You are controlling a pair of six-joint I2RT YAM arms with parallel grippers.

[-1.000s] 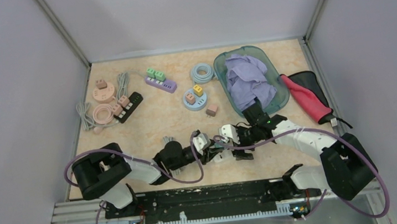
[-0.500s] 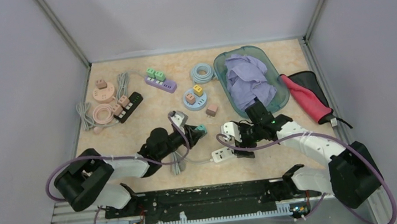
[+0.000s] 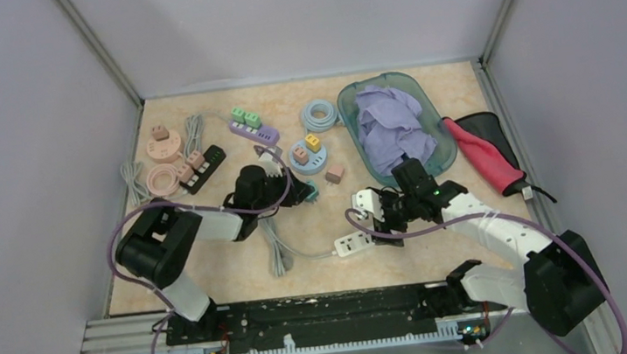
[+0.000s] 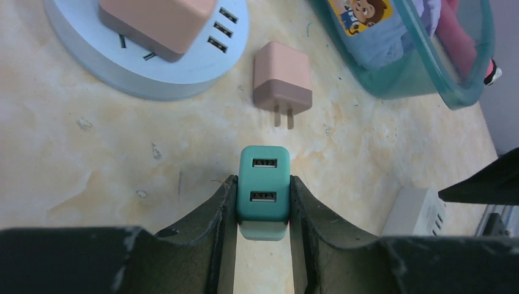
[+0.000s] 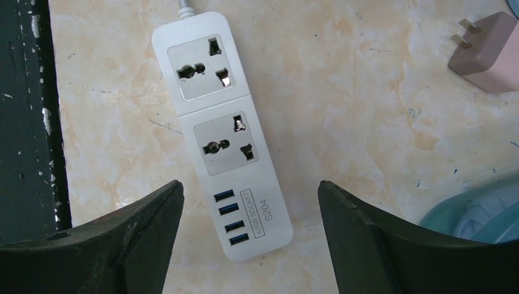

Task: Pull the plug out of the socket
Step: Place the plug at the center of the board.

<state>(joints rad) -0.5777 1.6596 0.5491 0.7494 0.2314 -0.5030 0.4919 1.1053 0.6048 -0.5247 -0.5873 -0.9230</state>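
A teal plug (image 4: 264, 192) with two USB ports sits between the fingers of my left gripper (image 4: 263, 202), which is shut on it just above the table. In the top view the plug (image 3: 313, 195) and left gripper (image 3: 305, 193) are near the middle, well apart from the white socket strip (image 3: 354, 244). My right gripper (image 5: 250, 185) hangs open over the strip (image 5: 223, 131), one finger on each side, not touching it. Both of the strip's outlets are empty. Its grey cable (image 3: 277, 242) trails left.
A loose pink plug (image 4: 282, 82) lies just beyond the teal one, next to a round blue socket (image 4: 147, 55) carrying plugs. A teal bin (image 3: 427, 121) of purple cloth stands at the back right. More power strips (image 3: 254, 130) and coiled cables (image 3: 319, 115) lie along the back.
My left gripper has carried the teal plug away from the white strip, down and to the back left. My right gripper has stayed open and lifted slightly.
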